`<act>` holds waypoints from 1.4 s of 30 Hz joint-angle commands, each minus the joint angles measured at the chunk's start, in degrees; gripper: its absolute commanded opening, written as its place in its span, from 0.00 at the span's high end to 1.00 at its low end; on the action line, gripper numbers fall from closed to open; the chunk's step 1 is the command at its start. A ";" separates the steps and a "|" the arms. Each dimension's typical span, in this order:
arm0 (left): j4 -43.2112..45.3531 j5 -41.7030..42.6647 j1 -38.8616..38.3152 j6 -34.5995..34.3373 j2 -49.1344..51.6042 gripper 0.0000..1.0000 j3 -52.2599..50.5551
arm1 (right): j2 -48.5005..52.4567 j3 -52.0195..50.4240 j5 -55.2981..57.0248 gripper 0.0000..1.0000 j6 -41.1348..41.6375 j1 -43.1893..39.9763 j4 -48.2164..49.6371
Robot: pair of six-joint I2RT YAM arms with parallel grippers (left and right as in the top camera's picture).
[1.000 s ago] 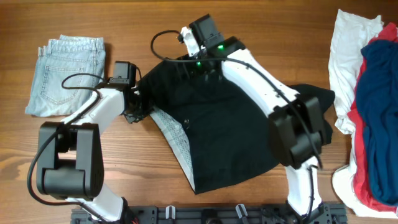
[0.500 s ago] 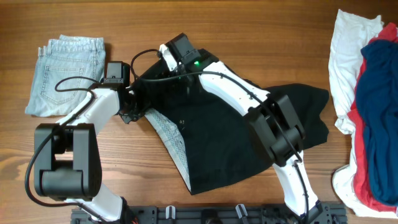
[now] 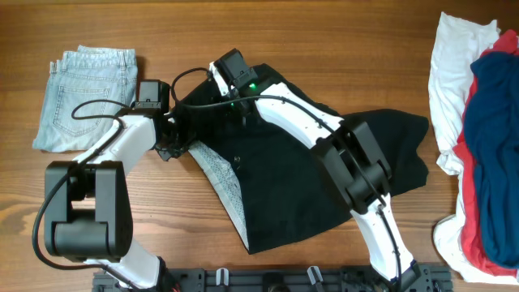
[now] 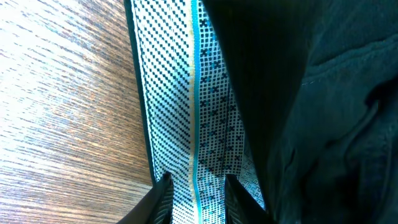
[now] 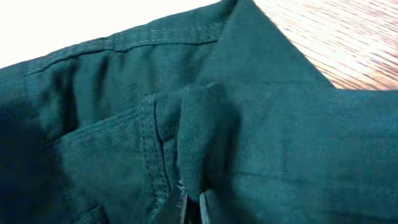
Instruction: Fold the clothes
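Note:
The black trousers [image 3: 308,174] lie spread in the middle of the table, with a pale patterned waistband lining [image 3: 220,174] turned out along their left edge. My left gripper [image 3: 171,138] sits at the upper left corner of the trousers. In the left wrist view the left gripper [image 4: 198,202] is open, a finger on each side of the lining [image 4: 186,93]. My right gripper [image 3: 229,83] is at the top edge. In the right wrist view the right gripper [image 5: 196,208] is shut on a raised fold of the black fabric [image 5: 186,143].
Folded light-blue denim [image 3: 85,97] lies at the far left. A heap of white [image 3: 450,89], red [image 3: 469,162] and navy [image 3: 491,122] clothes fills the right edge. Bare wood [image 3: 122,211] shows around the trousers, and a black rail [image 3: 268,280] runs along the front edge.
My right arm swung left along the top edge of the trousers and its jaws closed on a fold. The left gripper's jaws widened slightly and the left arm shifted a little to the left.

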 commanded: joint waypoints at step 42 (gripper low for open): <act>5.97 -3.96 1.20 3.10 2.97 0.69 -2.75 | -8.85 -12.90 -12.13 0.42 -6.03 -28.50 -7.10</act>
